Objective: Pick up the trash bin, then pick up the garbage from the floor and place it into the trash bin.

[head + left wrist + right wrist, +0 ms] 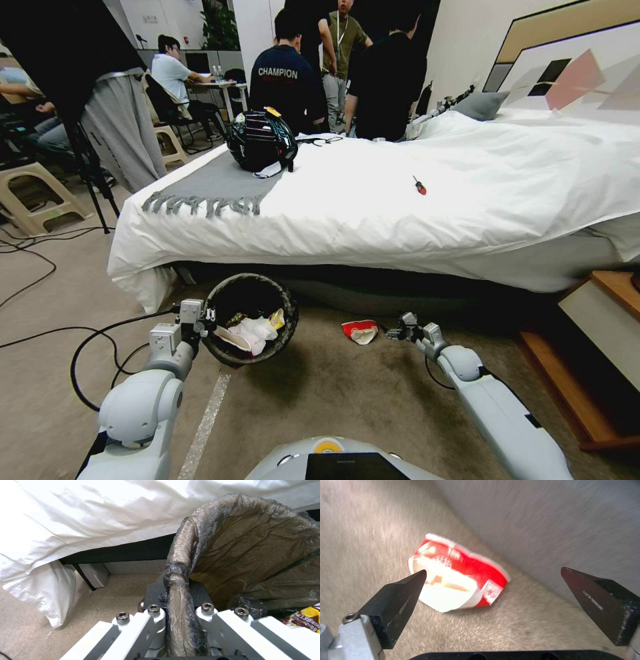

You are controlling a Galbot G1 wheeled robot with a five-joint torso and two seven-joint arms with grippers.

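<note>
Crumpled red-and-white packet [460, 578] between spread jaws.

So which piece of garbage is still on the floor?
The red-and-white snack packet, lying on the carpet by the open right gripper; the other pieces sit inside the trash bin.

My left arm reaches forward and low at my left side, elbow bent, wrist level. Its gripper [208, 319] is clamped on the bin [251, 320] rim; in the left wrist view the two fingers [151, 630] pinch the lined rim between them and carry the bin off the floor, tilted toward me.

My right arm stretches forward and down on the right, forearm angled inward. Its gripper [392, 331] hovers low over the carpet with the fingers [398, 602] spread wide, pointing at the packet [456, 573], not touching it.
</note>
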